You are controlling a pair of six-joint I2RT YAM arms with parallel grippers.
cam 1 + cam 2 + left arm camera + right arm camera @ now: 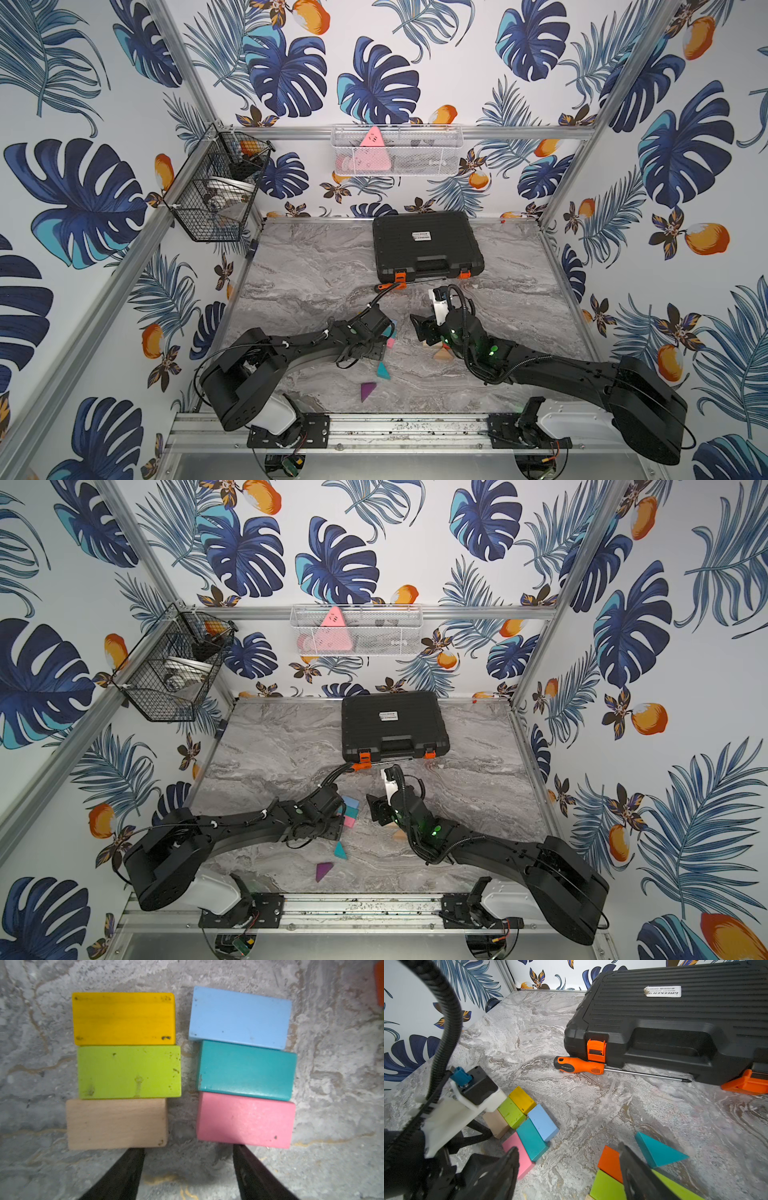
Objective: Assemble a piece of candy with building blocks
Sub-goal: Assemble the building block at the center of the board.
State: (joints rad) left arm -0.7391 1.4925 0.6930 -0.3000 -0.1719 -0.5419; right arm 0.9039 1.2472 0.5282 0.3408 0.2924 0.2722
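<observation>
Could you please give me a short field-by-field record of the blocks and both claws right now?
layout: two columns of three, narrow gap between
one column: yellow block, green block, plain wood block
other column: light blue block, teal block, pink block
left claw: open, empty, at the columns' end
right claw: open, empty, near orange block
loose: teal triangle, purple triangle
aside: screwdriver beside tool case
</observation>
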